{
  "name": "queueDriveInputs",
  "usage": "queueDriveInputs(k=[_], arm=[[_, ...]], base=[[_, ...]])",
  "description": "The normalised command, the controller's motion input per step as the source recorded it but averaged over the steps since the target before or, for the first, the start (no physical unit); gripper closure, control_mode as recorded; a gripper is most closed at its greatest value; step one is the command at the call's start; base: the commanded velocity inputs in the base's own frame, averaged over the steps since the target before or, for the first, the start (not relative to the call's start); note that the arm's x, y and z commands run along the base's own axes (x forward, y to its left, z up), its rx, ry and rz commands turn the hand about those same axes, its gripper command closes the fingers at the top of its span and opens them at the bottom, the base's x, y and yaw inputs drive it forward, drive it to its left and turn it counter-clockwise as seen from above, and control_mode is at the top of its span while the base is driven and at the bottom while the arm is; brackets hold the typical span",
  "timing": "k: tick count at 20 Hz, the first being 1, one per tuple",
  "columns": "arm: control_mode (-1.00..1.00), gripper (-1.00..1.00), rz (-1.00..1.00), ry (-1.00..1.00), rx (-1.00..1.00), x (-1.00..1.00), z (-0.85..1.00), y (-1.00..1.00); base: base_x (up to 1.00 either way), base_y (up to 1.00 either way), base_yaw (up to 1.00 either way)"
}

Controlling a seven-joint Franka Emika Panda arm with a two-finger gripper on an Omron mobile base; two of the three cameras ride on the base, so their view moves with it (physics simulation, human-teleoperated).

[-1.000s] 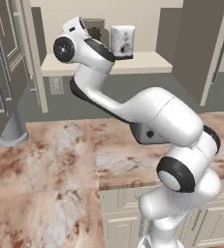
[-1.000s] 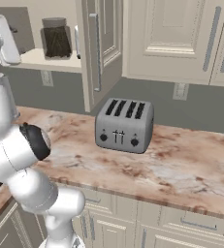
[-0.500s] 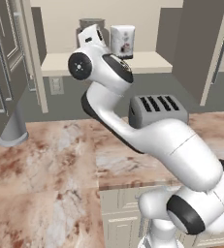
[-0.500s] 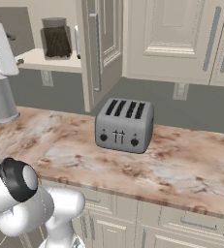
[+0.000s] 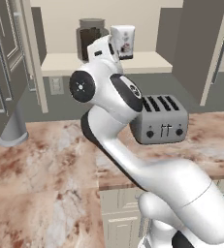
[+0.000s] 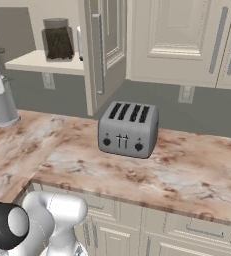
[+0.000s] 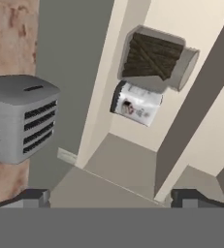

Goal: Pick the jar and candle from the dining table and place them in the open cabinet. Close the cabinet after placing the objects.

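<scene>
The jar (image 5: pixel 89 34) (image 6: pixel 58 39), clear glass with dark sticks, stands on the pale shelf of the open cabinet (image 5: pixel 147 62), next to the white labelled candle (image 5: pixel 123 41). In the hand view, which is rolled sideways, the jar (image 7: pixel 154 58) and the candle (image 7: pixel 136 103) lie well ahead of my gripper (image 7: pixel 111 198). The gripper is open with nothing between its fingertips. In the left base view my wrist (image 5: pixel 101 51) hangs in front of the shelf, partly covering the jar. The candle is in view. The marbled dining table (image 5: pixel 36 184) spreads below.
A grey toaster (image 5: pixel 159 126) (image 6: pixel 128 129) (image 7: pixel 19 118) stands on the stone top under the cabinet. The cabinet's open doors (image 6: pixel 104 50) (image 5: pixel 200 48) swing out on both sides of the shelf. A grey round post (image 6: pixel 4 107) rises at the left.
The arm has swung round and its elbow has dropped, which uncovers the toaster in the left base view. The hand has shifted slightly right before the shelf. The gripper has stayed open.
</scene>
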Motion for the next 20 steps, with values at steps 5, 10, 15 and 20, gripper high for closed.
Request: queueDriveInputs(k=[5,10,15,20], arm=[[-1.0,-1.0,-0.05,0.01,0.0,-0.58,-0.25,-0.22],[-1.0,-1.0,0.0,0.01,0.0,0.0,0.0,0.0],[1.0,-1.0,0.0,-0.06,-0.01,-0.19,-0.03,0.01],[1.0,-1.0,0.0,0.0,0.0,0.0,0.0,0.0]], base=[[0.0,0.0,0.0],[0.0,0.0,0.0],[-0.2,0.0,-0.02],[-0.96,-0.03,-0.35]])
